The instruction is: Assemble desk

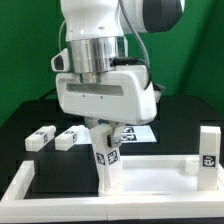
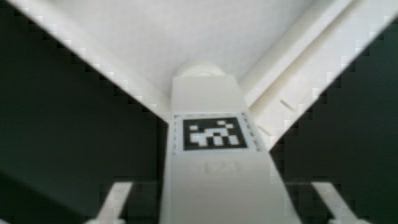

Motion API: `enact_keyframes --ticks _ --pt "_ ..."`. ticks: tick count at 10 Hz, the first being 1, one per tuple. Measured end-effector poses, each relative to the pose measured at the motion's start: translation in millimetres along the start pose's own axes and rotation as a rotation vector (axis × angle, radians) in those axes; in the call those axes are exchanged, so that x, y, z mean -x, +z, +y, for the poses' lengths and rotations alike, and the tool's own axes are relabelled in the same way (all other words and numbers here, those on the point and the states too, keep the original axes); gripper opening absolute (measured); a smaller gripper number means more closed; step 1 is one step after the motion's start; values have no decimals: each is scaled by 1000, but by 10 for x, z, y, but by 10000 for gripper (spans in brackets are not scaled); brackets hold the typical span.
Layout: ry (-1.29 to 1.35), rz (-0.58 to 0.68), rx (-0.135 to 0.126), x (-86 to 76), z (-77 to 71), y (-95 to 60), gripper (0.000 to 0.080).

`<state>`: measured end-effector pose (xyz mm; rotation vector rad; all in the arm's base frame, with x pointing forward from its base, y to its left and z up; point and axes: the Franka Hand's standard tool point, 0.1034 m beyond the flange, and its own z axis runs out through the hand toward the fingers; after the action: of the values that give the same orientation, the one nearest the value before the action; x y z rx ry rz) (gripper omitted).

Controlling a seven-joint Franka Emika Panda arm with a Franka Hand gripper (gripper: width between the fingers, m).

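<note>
Stood hemmed in by edges. Met the tabletop panel with the held leg at the panel's corner toward the exterior view's left, just where the raised rim turned. Could not tell whether the leg's lower end touched the panel.

Had bare black table as open room on that same side. Found it bounded by a white border strip nearer the camera. Found it bounded farther back by an outer loose leg and an inner loose leg, lying side by side, well apart from the gripper.

Had flat panel surface free toward the exterior view's right, as far as a standing leg, upright at the far corner. Had the marker board just behind the gripper, flat on the table.

Carried the held leg nearly upright, long axis close to vertical, top leaning slightly toward the exterior view's left. Showed square tags on its faces.

Looked straight down that axis in the wrist view, one tag facing the camera, the far end pointing into the meeting of two white rim bands.

Pinched the leg's upper end between the fingers, pale strips flanking it on both sides.
</note>
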<state>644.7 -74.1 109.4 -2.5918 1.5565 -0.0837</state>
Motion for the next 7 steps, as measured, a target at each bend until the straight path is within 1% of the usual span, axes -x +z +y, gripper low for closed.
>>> enact_keyframes --ticks 1,2,4,5,6,7 --pt "137 -16 -21 32 -28 10 290" --pt "324 -30 -36 60 -28 15 290" --pt "512 -36 -33 144 -82 23 290" --pt "569 -37 -33 151 -92 24 290" --pt "544 -36 -33 149 -90 24 290" --pt "427 -25 -26 156 -88 25 362"
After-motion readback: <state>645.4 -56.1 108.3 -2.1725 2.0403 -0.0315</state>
